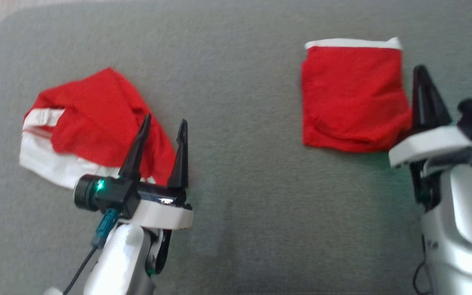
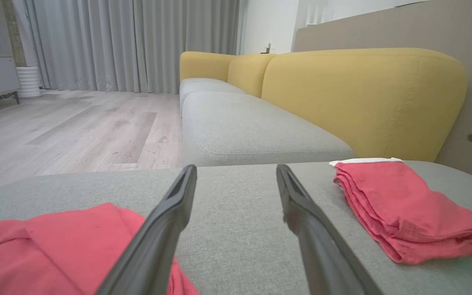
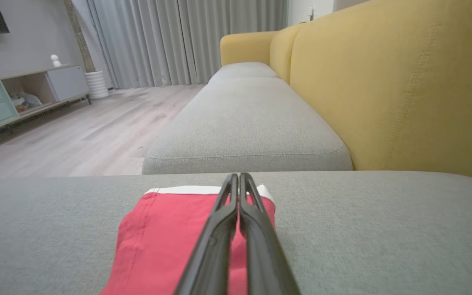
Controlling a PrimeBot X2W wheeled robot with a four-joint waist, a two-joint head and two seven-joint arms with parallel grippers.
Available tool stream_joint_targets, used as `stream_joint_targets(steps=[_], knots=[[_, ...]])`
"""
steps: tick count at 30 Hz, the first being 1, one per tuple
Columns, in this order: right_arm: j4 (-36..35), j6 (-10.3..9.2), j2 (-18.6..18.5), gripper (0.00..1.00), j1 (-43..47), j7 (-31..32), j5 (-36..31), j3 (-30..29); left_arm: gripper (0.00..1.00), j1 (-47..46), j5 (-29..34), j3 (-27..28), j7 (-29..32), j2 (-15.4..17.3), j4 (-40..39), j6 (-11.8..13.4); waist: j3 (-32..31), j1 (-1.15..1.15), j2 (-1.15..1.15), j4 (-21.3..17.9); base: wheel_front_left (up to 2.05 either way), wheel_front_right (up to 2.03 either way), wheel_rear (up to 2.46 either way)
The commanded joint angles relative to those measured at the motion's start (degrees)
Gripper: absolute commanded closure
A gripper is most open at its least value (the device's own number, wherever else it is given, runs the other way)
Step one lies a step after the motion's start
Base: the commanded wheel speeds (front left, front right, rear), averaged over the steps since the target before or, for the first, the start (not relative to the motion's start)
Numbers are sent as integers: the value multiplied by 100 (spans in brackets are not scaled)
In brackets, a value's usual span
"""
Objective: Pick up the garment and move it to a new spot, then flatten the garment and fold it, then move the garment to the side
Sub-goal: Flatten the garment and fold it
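A crumpled red garment with a white band [image 1: 84,123] lies at the left of the grey cushion [image 1: 240,196]. My left gripper [image 1: 165,123] stands open over its right edge, empty; in the left wrist view the open gripper [image 2: 236,170] has that garment [image 2: 55,246] below and to its left. A second red garment [image 1: 350,98], folded square with a white hem at the far side, lies at the right. My right gripper [image 1: 422,82] is at its right edge. In the right wrist view the right gripper [image 3: 237,178] is shut, held just above the folded garment [image 3: 158,241], with nothing seen between the fingers.
The cushion is a sofa seat; a yellow backrest [image 2: 363,98] runs along one side and another grey seat [image 3: 244,123] continues beyond. Wooden floor [image 2: 76,127], grey curtains [image 2: 137,41] and a low cabinet [image 3: 23,94] lie further off. Bare cushion separates the two garments.
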Motion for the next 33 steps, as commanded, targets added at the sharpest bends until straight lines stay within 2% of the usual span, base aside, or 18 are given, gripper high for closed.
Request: stream_joint_targets(steps=[1,9,13,18,20,21,24,26,29,33], knots=[[-58,-5,8,100,-310,95,-101,44,0,-235,39,108,-30,0,-172,-41,298,-1,0,297,0,0,0],[920,-5,1,100,-1229,467,-630,-537,0,-402,20,84,-30,-43,-200,-83,734,-1,0,578,0,0,0],[1886,-5,1,100,-1689,680,-963,-942,0,-493,33,24,-30,-57,-188,-108,856,-1,0,639,0,0,0],[2564,-5,-7,100,-2091,256,-1308,-1041,0,-569,14,-38,-30,-66,-151,-120,838,-1,0,691,0,0,0],[2714,-5,3,100,-2185,-41,-1318,-921,0,-538,1,-23,-30,-68,-144,-110,770,-1,0,672,0,0,0],[2892,-5,7,100,-2271,-325,-1100,-638,0,-484,-1,-16,-30,-69,-130,-104,689,-1,0,660,0,0,0],[3109,-5,9,100,-2378,-552,-608,-37,0,-424,6,-1,-30,-70,-119,-102,613,-1,0,626,0,0,0],[3303,-5,10,100,-2411,-562,-402,334,0,-419,13,14,-30,-71,-127,-98,599,-1,0,595,0,0,0],[3794,-5,10,100,-2434,-251,-187,777,0,-433,26,26,-30,-71,-135,-100,582,-1,0,560,0,0,0],[4130,-5,11,100,-2459,-167,76,1051,0,-440,19,23,-30,-72,-124,-101,504,-1,0,534,0,0,0]])
